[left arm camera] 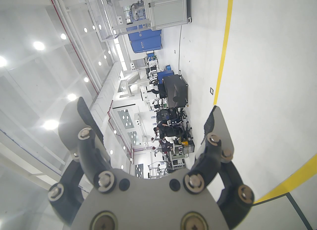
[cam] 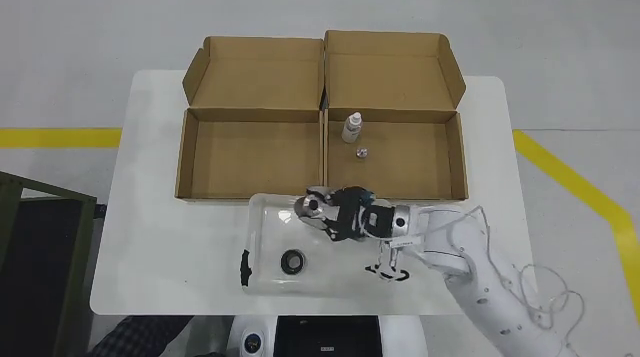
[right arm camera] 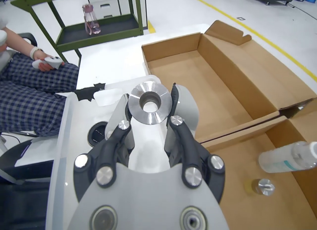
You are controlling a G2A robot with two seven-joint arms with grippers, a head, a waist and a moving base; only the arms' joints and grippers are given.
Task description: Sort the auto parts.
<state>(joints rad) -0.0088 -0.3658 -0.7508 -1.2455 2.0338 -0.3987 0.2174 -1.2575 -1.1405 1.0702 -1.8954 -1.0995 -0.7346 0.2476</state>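
Note:
My right gripper [right arm camera: 150,107] is shut on a shiny metal ring [right arm camera: 150,102] with a central hole, held above the clear plastic tray [cam: 262,257] near the front wall of the cardboard boxes; in the top view the right gripper [cam: 318,209] sits at the tray's far edge. A black round part [cam: 293,260] lies in the tray, the same black round part [right arm camera: 97,134] showing beside the fingers. The right box [cam: 452,172] holds a small white bottle [cam: 351,128] and a small metal cylinder [cam: 363,152]. The left box [cam: 188,162] has nothing in it. My left gripper [left arm camera: 148,113] is open, facing the room.
Two open cardboard boxes stand side by side at the back of the white table [cam: 150,157], lids folded back. A green metal cart [right arm camera: 74,5] stands beyond the table's left side. A black cable hangs from the right arm.

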